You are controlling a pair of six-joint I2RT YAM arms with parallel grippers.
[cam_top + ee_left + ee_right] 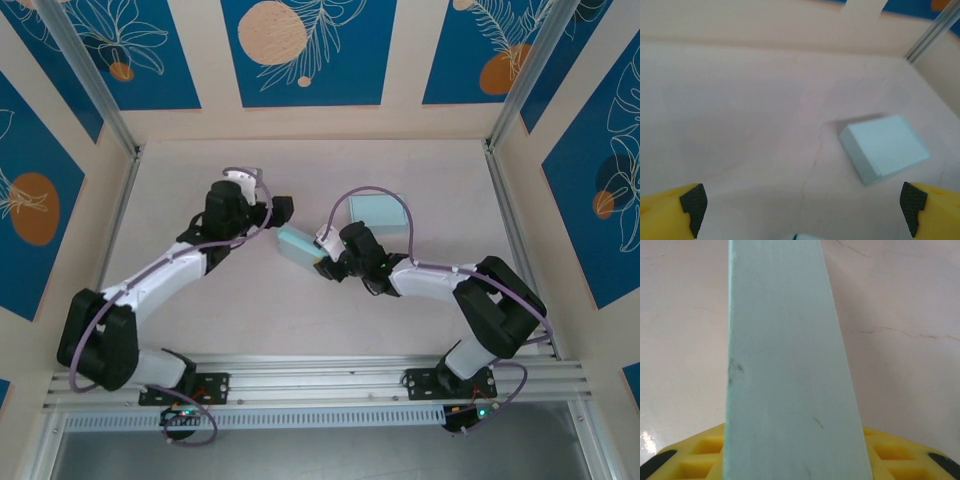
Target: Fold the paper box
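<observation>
From above, two pale teal boxes: the paper box (298, 243) at centre frame, clamped in the right gripper (322, 260), and a second box (378, 213) flat on the table (200, 160) just upper right. The right wrist view adds faint scuffs on the held box's long face. The left gripper (280, 212), jaws wide apart, holds nothing.

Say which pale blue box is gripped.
The near box, between the arms, clamped in the right gripper; the far box lies loose on the table behind it.
</observation>
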